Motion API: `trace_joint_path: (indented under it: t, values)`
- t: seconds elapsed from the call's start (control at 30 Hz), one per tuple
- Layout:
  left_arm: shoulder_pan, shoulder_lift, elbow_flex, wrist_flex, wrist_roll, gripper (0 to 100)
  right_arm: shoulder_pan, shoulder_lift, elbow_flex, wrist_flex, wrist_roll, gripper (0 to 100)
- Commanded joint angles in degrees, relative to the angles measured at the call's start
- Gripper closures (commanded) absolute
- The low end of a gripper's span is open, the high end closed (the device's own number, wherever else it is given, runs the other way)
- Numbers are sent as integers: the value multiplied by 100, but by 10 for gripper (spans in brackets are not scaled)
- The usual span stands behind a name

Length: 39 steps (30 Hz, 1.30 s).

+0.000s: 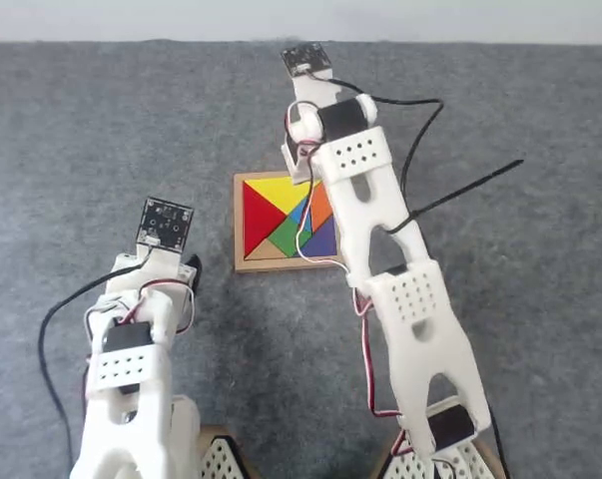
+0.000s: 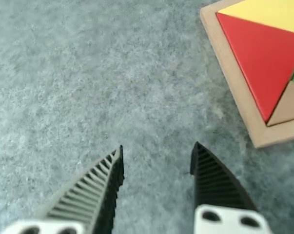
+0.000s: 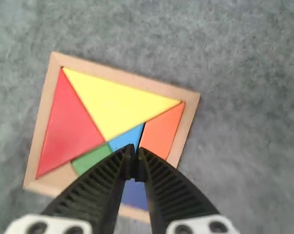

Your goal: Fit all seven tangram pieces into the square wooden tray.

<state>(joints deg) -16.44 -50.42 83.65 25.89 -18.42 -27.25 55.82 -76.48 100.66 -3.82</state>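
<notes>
Jaws on the right arm pinched closed, left arm's jaws spread wide.
Right pair hangs over the wooden tray [image 1: 238, 225] on the counter [image 1: 81, 120], tips above the blue piece [image 3: 125, 141] beside the orange piece [image 3: 161, 131], gripping nothing. Left pair hovers over the counter just off the tray corner with the red piece [image 2: 259, 53].

Overhead and wrist views, tray [image 1: 239, 225] shared

Table surface [image 1: 101, 130]: grey felt-like cloth, matt, fuzzy.
Tray [image 3: 121, 74]: pale unpainted wood, smooth, matt.
Tangram pieces [image 3: 112, 102]: solid-coloured coating, smooth, faint sheen.
Fingers [image 2: 212, 180] of left gripper [image 2: 159, 145] and right gripper [image 3: 135, 147]: black ribbed plastic, matt.
Arm shells [image 1: 420, 319]: white plastic, smooth.
</notes>
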Motion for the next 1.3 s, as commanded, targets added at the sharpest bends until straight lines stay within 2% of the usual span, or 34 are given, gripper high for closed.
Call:
trace_joint_path:
  t: [0.0, 0.13, 0.33, 0.47, 0.63, 0.77, 0.87, 1.0, 1.17, 1.27]
  values:
    - [35, -211, -48, -246, -18, 791, 31, -2545, 2488, 224, -26, 989]
    - [88, -211, -48, -273, 97, 836, 224, -4330, 4941, -295, 308, 989]
    - [123, -211, -48, -273, 88, 867, 646, -6888, 9222, -2202, 765, 989]
    - [141, -211, -48, -299, 105, 867, 822, -8593, 11692, -3635, 782, 989]
    - [404, -211, 356, -1011, 53, 914, 848, -10396, 14119, -5534, 782, 989]
    - [607, -211, 637, -1354, -563, 968, 857, -11776, 15560, -6290, 791, 989]
    - [668, -211, 734, -1354, -897, 987, 857, -12875, 16387, -6501, 791, 989]
    - [633, -211, 760, -1345, -835, 987, 1112, -14492, 17336, -6448, 791, 989]
    - [633, -211, 927, -1354, -862, 987, 2062, -15996, 17301, -4813, 756, 990]
    - [633, -211, 927, -1363, -870, 987, 2519, -15978, 17301, -3855, 756, 990]
